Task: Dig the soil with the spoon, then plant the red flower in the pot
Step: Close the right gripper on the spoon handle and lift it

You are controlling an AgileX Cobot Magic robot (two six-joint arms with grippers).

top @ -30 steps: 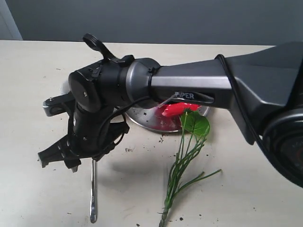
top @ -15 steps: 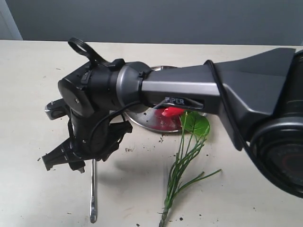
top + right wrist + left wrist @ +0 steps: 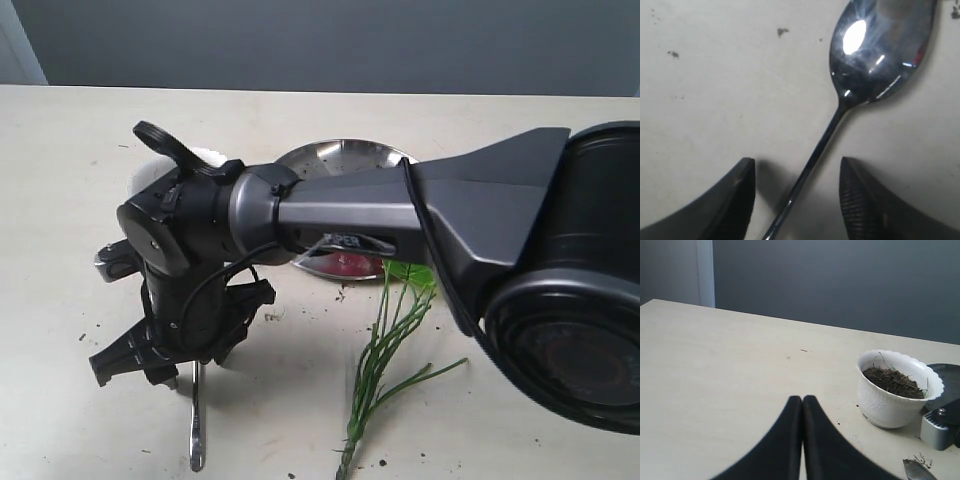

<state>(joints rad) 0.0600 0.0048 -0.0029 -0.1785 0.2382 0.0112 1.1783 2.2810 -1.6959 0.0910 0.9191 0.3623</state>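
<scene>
Right tool (image 3: 796, 200) open astride spoon (image 3: 875, 55) handle, seemingly untouched; left tool (image 3: 802, 405) closed away from pot (image 3: 897, 390)

You are looking at a robot test bench in a lab: bare cream counter (image 3: 520, 440), plain grey wall (image 3: 330, 45), and a robot arm (image 3: 400, 205) overhead.

The right gripper (image 3: 150, 362) hangs low over the spoon (image 3: 197, 420) on the table (image 3: 60, 200) (red flower (image 3: 385, 345) stems lying beside it).
</scene>
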